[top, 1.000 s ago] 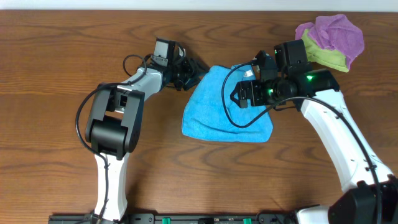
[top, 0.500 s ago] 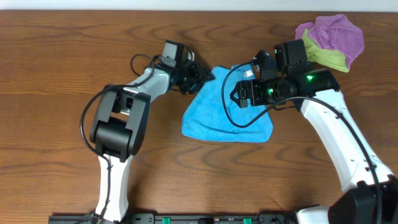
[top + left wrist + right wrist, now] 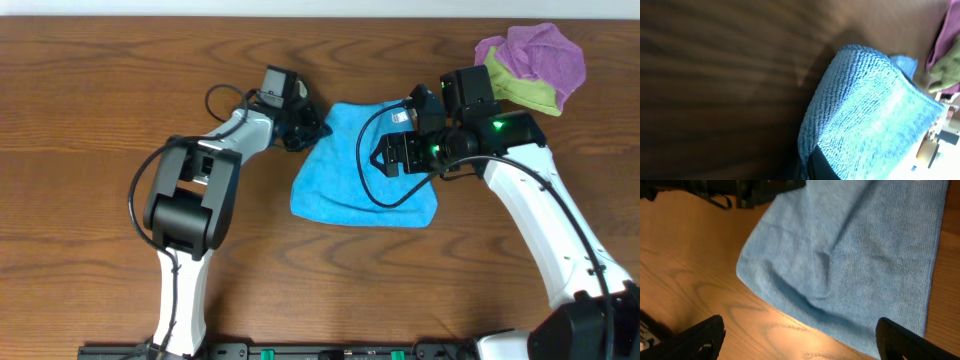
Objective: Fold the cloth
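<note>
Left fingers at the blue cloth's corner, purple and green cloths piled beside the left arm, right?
No: the overhead view shows the purple and green cloths piled beside the right arm. Left fingers are at a corner of the blue cloth.

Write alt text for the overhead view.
A blue cloth lies spread on a wooden table. The robot's left pincer is at the cloth's upper left edge and the right pincer hangs over its right half. Purple and green cloths sit bunched at the upper right.
</note>
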{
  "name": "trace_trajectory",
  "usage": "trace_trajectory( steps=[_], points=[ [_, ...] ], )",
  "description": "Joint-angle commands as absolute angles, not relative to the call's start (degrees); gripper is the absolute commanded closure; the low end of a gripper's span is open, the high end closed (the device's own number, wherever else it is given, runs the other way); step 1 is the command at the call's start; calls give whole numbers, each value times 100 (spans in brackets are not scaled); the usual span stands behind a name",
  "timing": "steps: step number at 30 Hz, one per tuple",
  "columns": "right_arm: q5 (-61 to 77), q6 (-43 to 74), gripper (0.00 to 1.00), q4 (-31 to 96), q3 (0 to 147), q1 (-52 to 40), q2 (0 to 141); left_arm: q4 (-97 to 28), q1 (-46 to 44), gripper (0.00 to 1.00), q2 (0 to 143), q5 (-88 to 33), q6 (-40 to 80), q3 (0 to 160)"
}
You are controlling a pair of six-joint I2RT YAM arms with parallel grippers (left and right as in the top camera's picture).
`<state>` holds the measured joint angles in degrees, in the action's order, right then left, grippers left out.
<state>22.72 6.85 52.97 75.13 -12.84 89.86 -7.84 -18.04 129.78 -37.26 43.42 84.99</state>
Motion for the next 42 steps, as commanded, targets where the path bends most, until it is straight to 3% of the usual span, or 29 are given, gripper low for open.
trace_trajectory(
  steps=[1,19,28,33,42],
  points=[
    [2084,548,5,5315,7452,-1358,8903,-746,-1597,94,13093,-3562,4241,8453],
    [1988,770,33,3804,5553,-1358,8919,-746,-1374,94,13093,-3706,4239,8455],
    [1946,854,78,3717,4989,-1358,8919,-746,-1208,94,13093,-3741,4239,8455],
    [1815,982,96,3573,4777,-1358,8919,-744,-1057,94,13091,-3903,4239,8455],
    [1616,1068,99,3441,4626,-1358,8930,-681,-967,94,13091,-4010,4241,8455]
  ],
)
